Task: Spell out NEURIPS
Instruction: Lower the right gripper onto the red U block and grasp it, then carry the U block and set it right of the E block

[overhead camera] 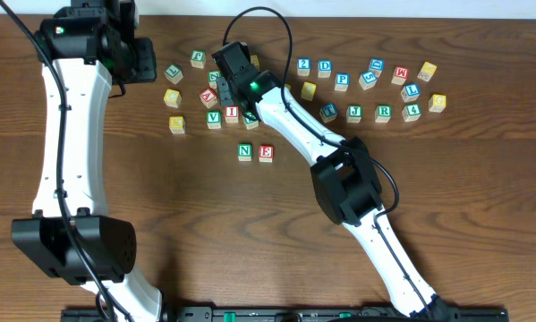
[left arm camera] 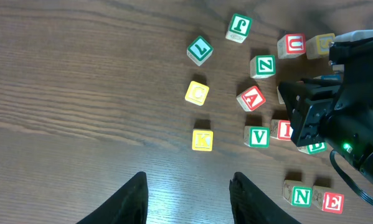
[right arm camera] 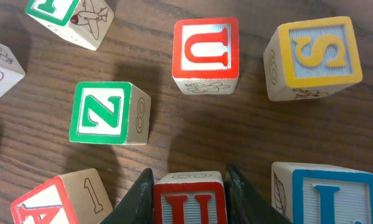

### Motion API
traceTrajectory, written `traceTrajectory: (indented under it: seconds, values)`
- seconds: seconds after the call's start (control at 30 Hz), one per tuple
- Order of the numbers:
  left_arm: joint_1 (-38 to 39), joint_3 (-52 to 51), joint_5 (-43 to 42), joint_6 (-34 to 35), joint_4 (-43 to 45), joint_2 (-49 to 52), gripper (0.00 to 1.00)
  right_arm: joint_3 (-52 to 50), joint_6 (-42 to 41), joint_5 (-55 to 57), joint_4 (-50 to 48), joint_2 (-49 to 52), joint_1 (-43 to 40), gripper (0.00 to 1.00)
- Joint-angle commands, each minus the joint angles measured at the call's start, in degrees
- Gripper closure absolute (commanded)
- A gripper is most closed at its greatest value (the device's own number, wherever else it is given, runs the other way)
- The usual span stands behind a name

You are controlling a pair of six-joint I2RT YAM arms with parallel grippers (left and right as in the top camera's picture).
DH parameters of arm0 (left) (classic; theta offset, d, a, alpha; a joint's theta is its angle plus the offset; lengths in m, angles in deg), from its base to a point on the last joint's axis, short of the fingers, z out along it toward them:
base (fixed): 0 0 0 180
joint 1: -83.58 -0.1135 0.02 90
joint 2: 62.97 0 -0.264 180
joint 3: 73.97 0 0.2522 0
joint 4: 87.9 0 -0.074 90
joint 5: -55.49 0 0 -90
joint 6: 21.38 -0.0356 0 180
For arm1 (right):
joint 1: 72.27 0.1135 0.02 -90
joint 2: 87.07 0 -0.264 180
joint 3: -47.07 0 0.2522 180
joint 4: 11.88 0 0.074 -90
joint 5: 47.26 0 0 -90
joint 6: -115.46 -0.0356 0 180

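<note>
**Right gripper clamps a half-seen red cube as N and E stand paired**

The letter on the red cube (right arm camera: pixel 189 202) between the right gripper (right arm camera: pixel 189 177) fingers cannot be read. The right wrist view cuts it off at the bottom edge, leaving only two red upright strokes. From overhead the gripper covers this cube entirely, and in the left wrist view the same black gripper hides part of the red I cube (left arm camera: pixel 286 129). The fingers press against the cube's two sides, pinching it on the table (overhead camera: pixel 482 224).

Around the pinched cube, the red U cube (right arm camera: pixel 205 53) sits at 12 o'clock, the yellow S cube (right arm camera: pixel 314 53) at 2, and a green Z cube (right arm camera: pixel 102 112) at 10. A red A cube (right arm camera: pixel 49 202) at 9 and a blue L cube (right arm camera: pixel 323 196) at 3 both run off the frame.

The right arm rises from the table's near edge at 5 o'clock, bends at its dark elbow and slants toward 11, its wrist over the left cluster. The left arm runs up the left side toward 12. The left gripper (left arm camera: pixel 189 199) is partly open over bare wood, holding nothing.

The green N cube (overhead camera: pixel 245 151) and red E cube (overhead camera: pixel 266 153) stand side by side at 6 o'clock of the cluster. The blue P cube (overhead camera: pixel 342 80) and green R cube (overhead camera: pixel 384 113) lie among the right-hand group.
</note>
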Motion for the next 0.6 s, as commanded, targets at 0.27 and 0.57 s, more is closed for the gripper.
traceTrajectory:
  seconds: [0.27, 0.57]
  values:
    - [0.17, 0.87, 0.5, 0.22, -0.11, 0.0, 0.57, -0.31, 1.88, 0.81, 10.1, -14.21, -0.96, 0.85]
    - [0.17, 0.87, 0.5, 0.22, -0.11, 0.0, 0.58, -0.31, 1.88, 1.11, 31.56, -27.58, -2.03, 0.87]
